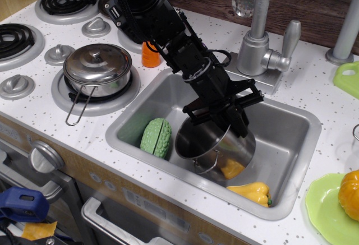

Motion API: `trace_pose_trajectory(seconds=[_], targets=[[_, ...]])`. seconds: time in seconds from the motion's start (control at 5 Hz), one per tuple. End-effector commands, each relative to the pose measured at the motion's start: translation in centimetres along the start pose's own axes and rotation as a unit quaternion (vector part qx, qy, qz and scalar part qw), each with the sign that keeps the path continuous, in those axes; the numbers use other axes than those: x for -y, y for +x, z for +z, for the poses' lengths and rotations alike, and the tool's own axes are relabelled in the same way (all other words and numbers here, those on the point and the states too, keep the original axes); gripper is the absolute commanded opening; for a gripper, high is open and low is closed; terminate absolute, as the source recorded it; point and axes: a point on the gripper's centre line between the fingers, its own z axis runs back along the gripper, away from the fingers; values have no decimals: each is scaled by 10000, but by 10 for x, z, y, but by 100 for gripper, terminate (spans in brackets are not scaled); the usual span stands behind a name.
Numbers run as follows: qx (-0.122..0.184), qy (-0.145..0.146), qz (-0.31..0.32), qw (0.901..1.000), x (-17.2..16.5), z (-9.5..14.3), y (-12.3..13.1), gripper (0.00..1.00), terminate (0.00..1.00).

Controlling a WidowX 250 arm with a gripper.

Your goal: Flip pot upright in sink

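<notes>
The shiny steel pot [216, 144] hangs tilted inside the grey sink [291, 123], its open mouth facing up and to the left, its wire loop handle at the lower front. My gripper [224, 115] reaches down from the upper left and is shut on the pot's far rim, holding it just above the sink floor. The pot's base is hidden behind its body.
A green bumpy vegetable [155, 137] lies in the sink's left part. A yellow pepper [251, 192] lies at the front right, mirrored in the pot. A lidded steel pot [96, 68] sits on the burner. The faucet [255, 43] stands behind.
</notes>
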Motion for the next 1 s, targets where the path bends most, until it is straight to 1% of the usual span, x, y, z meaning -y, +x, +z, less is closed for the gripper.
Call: trace_pose_trajectory(seconds=[0.0, 0.2, 0.4, 0.6, 0.8], targets=[[257, 358, -286, 9986, 7, 27, 12, 0, 0], [342, 820, -340, 9955, 6, 24, 10, 0, 0], [511, 1731, -365, 9829, 8, 20, 8, 0, 0], [714, 1814, -448, 9798, 7, 16, 7, 100, 0], [919, 1813, -534, 9777, 5, 14, 7, 100, 100]])
